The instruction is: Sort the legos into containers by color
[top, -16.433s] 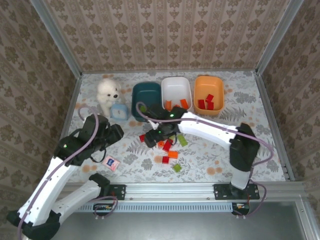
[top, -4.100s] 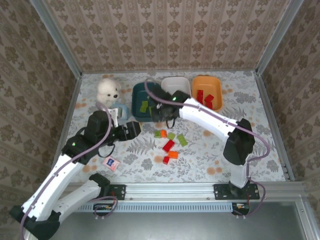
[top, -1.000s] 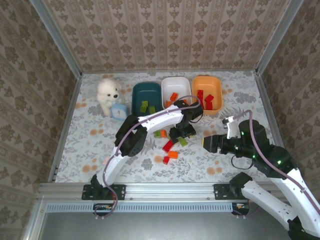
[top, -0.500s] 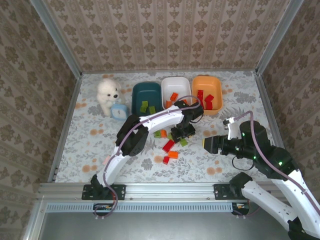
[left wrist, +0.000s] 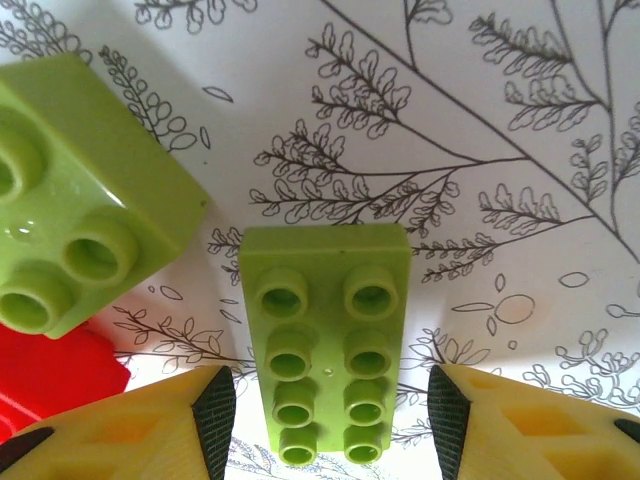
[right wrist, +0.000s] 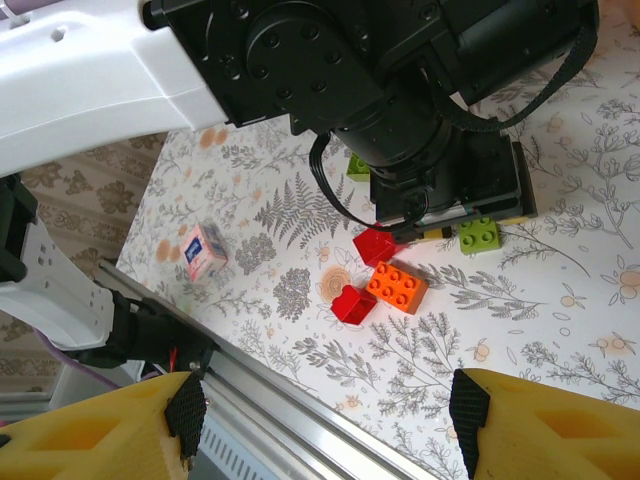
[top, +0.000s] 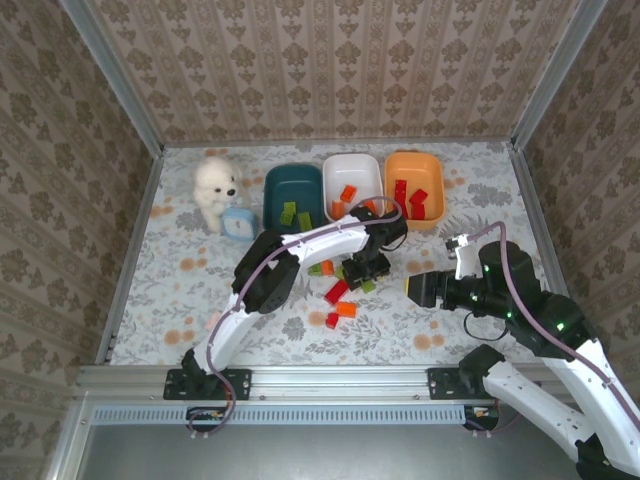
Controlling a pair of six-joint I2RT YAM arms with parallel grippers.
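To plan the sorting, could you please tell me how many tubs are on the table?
3, in a row at the far side of the table: the dark teal tub leftmost, the white tub in the middle, the orange tub rightmost. None seems hidden.

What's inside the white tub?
Orange bricks lie in the white tub, at least two. The left arm reaches across the tub's near right corner, so anything lying there is hidden.
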